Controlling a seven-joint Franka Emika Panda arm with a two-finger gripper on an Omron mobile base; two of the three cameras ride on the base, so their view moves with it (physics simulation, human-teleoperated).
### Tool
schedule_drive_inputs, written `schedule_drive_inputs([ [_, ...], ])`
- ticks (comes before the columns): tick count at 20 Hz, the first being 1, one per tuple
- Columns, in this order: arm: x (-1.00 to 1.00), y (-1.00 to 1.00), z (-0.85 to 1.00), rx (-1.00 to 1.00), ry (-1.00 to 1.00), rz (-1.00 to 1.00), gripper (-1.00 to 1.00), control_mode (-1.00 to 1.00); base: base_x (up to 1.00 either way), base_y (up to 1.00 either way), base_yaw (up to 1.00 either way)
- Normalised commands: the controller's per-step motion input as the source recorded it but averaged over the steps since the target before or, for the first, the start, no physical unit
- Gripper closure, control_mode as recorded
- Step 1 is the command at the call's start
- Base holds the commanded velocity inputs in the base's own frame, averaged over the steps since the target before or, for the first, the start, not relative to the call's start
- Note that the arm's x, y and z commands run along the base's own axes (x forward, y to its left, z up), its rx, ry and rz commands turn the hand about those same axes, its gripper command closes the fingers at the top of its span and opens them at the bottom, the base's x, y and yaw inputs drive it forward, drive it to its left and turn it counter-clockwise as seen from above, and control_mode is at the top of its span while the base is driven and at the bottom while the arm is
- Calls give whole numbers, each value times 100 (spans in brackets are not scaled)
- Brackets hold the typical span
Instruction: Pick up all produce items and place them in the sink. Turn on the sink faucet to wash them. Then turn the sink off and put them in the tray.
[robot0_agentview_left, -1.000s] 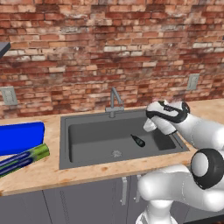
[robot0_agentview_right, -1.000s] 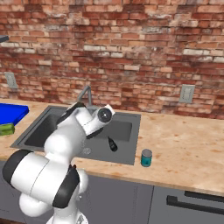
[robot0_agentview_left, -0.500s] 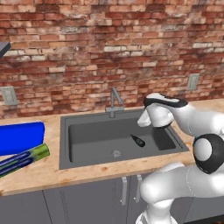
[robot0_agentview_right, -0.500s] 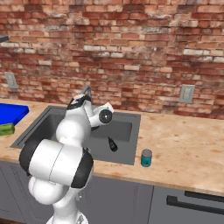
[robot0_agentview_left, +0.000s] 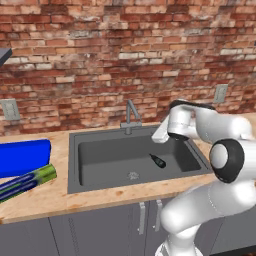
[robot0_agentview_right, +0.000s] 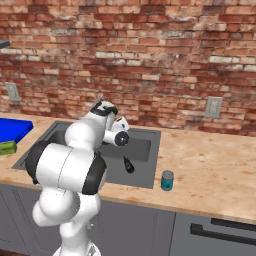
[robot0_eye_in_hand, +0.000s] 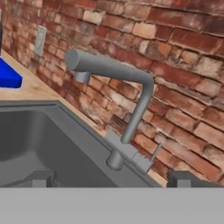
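From the left base view, the dark produce item (robot0_agentview_left: 158, 161) lies in the sink (robot0_agentview_left: 100, 162), right of the drain. The right base view shows it beside the arm, the teal can (robot0_agentview_right: 167, 180) on the table. In the hand view, the gripper (robot0_eye_in_hand: 113, 177) is wide open and empty, facing the faucet (robot0_eye_in_hand: 118, 100).

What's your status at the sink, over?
Gripper open, empty, facing sink faucet. Produce item lying in sink. Nothing blocking the tap.
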Motion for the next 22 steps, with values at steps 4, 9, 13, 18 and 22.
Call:
schedule_drive_inputs([
  [4, 30, 1, 0, 9, -4, 7, -100, -100, 0, 0, 0],
  [9, 42, 0, 0, 11, -1, 8, -100, -100, 0, 0, 0],
  [13, 47, -4, 3, 10, -1, 8, -100, -100, 0, 0, 0],
  [18, 44, -8, 1, 3, 0, 5, -100, -100, 0, 0, 0],
  [22, 38, 0, 0, 0, 0, 4, -100, -100, 0, 0, 0],
])
